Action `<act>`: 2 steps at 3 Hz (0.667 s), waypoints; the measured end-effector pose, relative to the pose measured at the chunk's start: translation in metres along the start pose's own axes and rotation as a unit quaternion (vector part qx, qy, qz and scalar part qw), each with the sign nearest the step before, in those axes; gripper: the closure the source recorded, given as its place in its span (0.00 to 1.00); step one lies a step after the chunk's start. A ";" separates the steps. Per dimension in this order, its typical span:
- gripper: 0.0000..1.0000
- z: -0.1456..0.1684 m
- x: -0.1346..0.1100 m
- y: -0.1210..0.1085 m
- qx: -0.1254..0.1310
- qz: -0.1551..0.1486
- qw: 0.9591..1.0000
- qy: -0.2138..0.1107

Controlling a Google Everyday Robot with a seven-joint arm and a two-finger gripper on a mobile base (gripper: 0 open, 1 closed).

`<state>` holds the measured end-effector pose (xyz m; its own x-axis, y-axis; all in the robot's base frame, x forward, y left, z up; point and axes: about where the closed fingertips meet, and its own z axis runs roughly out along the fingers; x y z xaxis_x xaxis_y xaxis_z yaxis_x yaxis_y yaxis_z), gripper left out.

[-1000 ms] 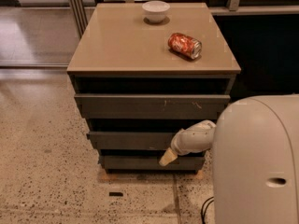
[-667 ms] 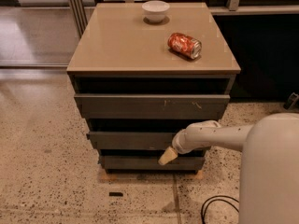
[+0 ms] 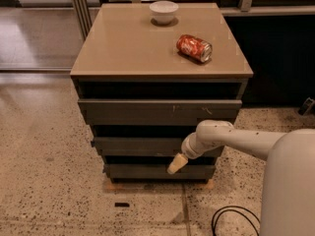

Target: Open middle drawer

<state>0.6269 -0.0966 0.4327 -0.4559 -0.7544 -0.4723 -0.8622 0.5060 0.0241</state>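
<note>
Middle drawer [image 3: 138,145]: claw [image 3: 177,164] sits at its lower lip beneath the bench's [image 3: 138,48] front edge, we judge for pulling; whether it is open we cannot tell.

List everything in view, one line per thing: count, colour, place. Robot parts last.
cabinet: one, tan top, centre of the floor
bowl: one, white, back of the cabinet top
can: one, red, on its side, right part of the cabinet top
top drawer: one, dark grey, pale scratches
middle drawer: one, dark grey, below the top drawer
bottom drawer: one, dark grey, lowest
cable: one, black, floor at lower right
small object: one, dark, floor in front of the cabinet
arm: one, white, reaching in from the right
gripper: one, beige, in front of the gap between middle and bottom drawers
</note>
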 end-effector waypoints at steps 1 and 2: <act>0.00 0.000 0.000 0.000 0.000 0.000 1.000 0.000; 0.00 0.002 -0.001 0.003 -0.006 -0.005 1.000 -0.003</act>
<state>0.6250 -0.0941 0.4317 -0.4454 -0.7574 -0.4775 -0.8698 0.4924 0.0302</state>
